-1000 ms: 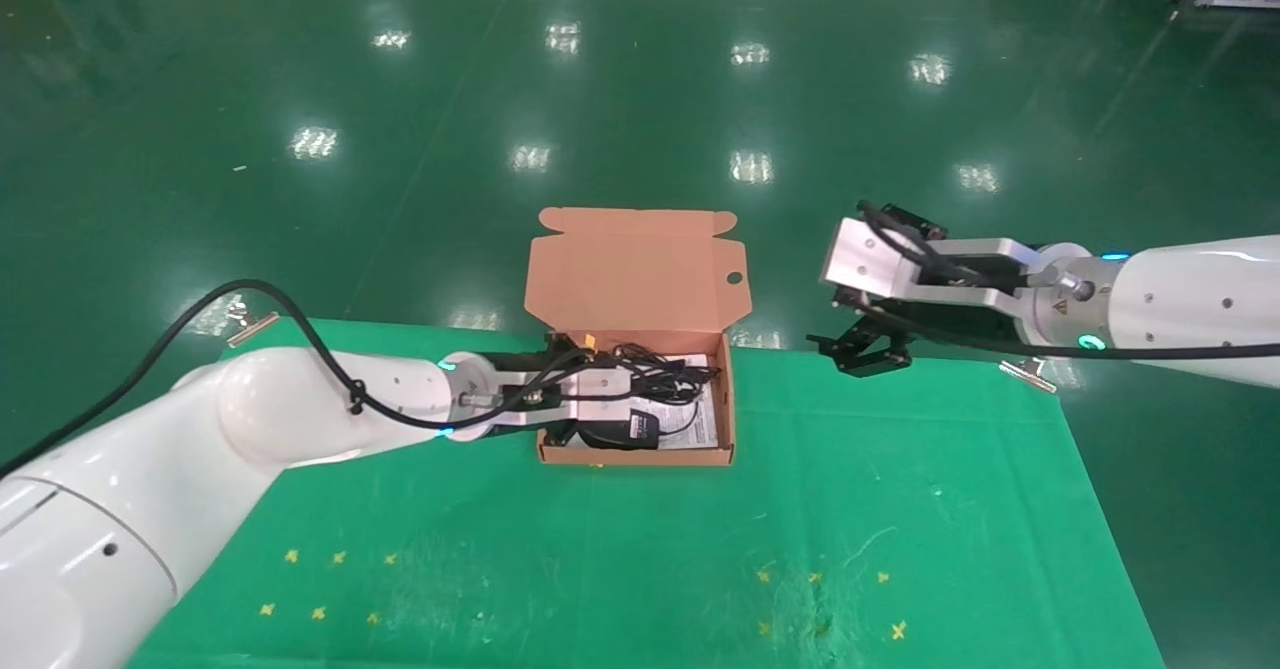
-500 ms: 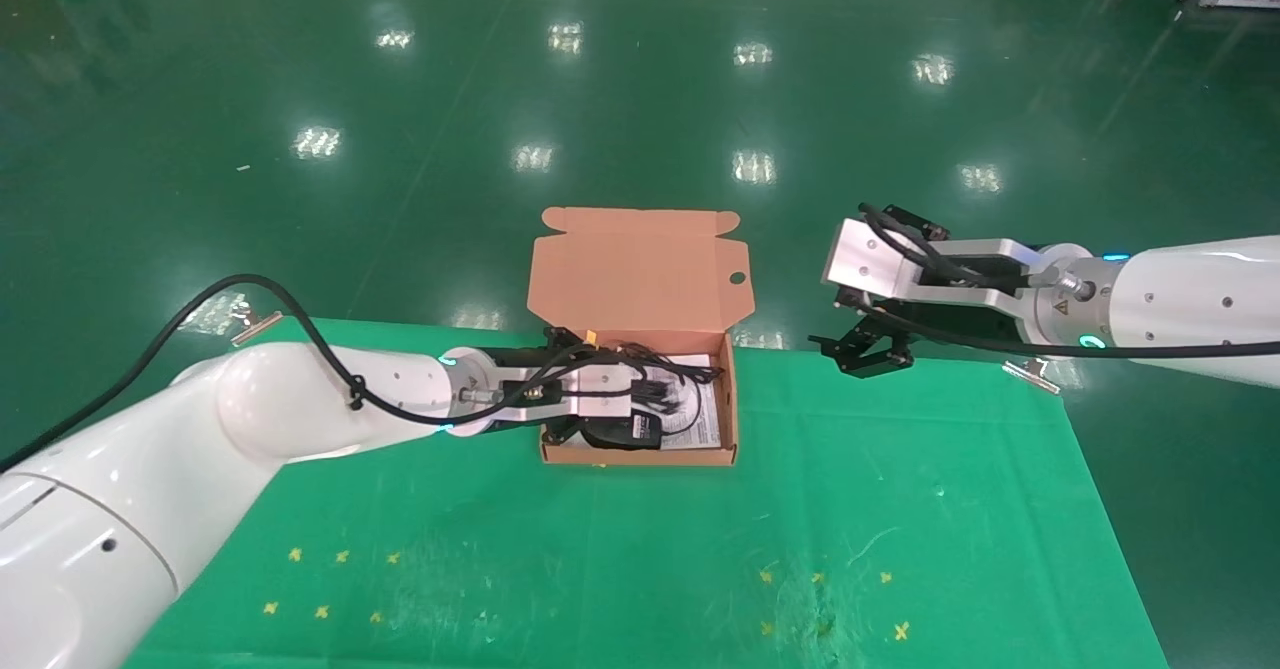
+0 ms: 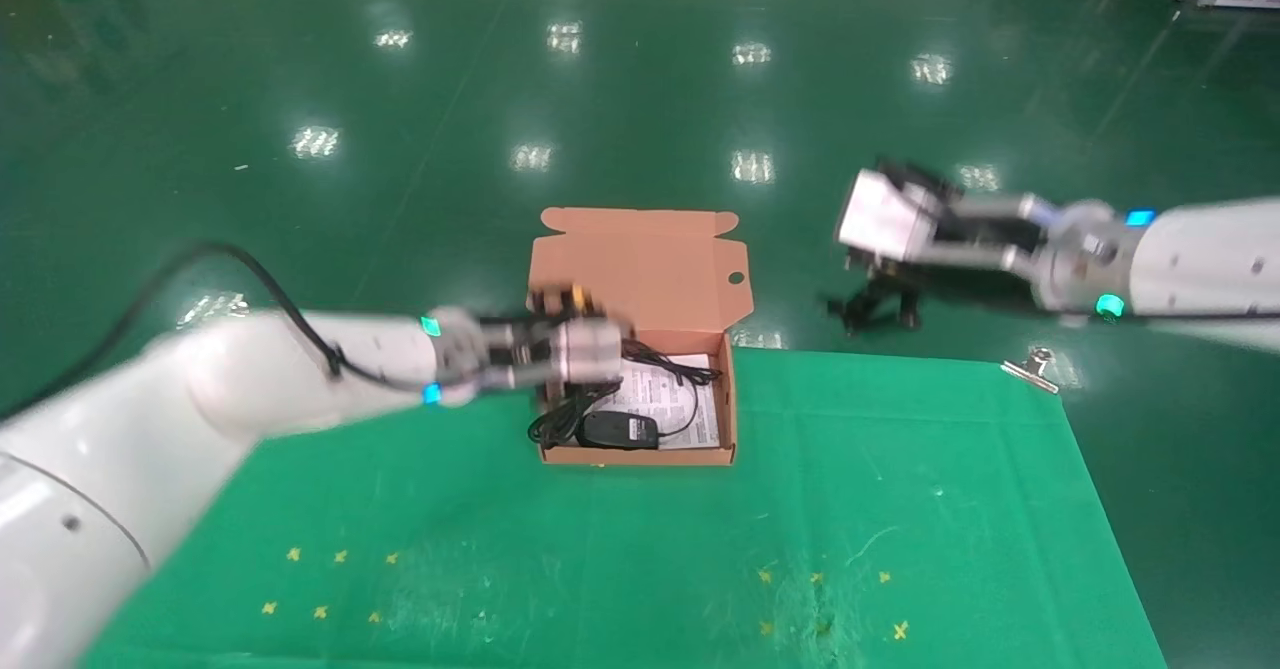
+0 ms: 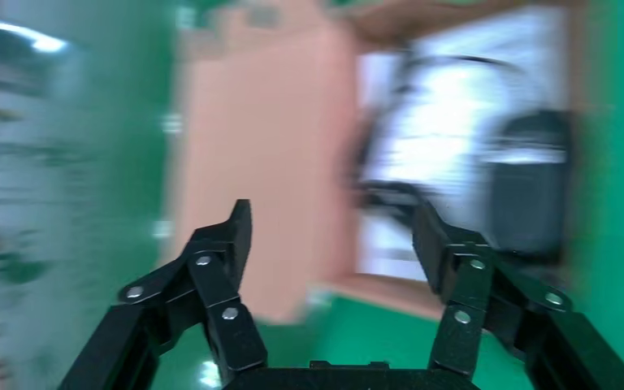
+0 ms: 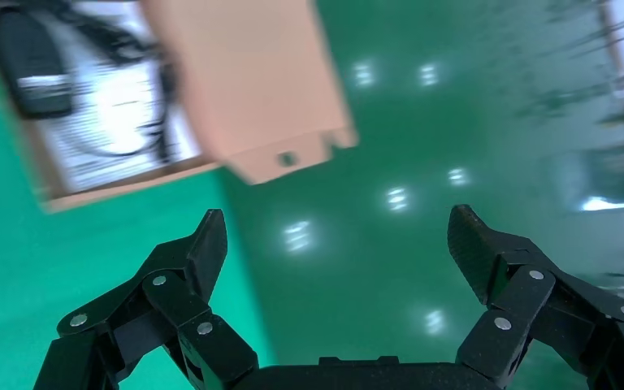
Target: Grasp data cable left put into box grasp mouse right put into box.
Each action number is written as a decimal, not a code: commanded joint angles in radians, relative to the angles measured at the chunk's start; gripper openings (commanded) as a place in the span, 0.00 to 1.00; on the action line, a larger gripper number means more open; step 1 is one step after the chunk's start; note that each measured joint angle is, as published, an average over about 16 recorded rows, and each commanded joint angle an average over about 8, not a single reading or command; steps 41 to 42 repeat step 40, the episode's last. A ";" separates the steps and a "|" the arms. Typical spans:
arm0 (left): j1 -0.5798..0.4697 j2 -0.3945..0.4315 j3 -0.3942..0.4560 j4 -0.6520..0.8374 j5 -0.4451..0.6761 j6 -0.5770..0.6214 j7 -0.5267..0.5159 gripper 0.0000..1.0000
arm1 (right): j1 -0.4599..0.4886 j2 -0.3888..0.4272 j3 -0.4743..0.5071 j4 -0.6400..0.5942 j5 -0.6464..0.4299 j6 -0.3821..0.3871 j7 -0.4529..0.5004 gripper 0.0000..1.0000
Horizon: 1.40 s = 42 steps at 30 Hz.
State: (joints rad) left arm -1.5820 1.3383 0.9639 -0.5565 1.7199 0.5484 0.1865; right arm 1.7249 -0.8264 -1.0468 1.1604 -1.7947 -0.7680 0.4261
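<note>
From where I sit, both items look packed: the mouse (image 3: 618,430) lies in the box (image 3: 728,419) at the surface's far edge, the data cable (image 3: 556,425) draped at its left wall. My left tool (image 4: 331,244) and right tool (image 5: 337,240) gape empty.

The box (image 3: 640,269) looked like matt salmon cardboard, its leaflet (image 3: 668,399) white printed paper. The mouse (image 3: 620,430) seemed smooth black plastic. The table cloth (image 3: 640,549) was matt green fabric, scuffed pale in places, and the floor (image 3: 400,99) a glossy, light-reflecting green.
</note>
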 commanded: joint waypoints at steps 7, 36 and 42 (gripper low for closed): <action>-0.079 -0.010 -0.036 0.027 -0.017 -0.098 -0.037 1.00 | 0.078 -0.003 -0.005 -0.006 -0.069 -0.021 -0.021 1.00; 0.179 -0.336 -0.335 -0.309 -0.462 0.366 -0.195 1.00 | -0.225 0.089 0.323 0.050 0.409 -0.330 -0.117 1.00; 0.205 -0.366 -0.362 -0.342 -0.503 0.411 -0.209 1.00 | -0.256 0.098 0.356 0.055 0.457 -0.359 -0.126 1.00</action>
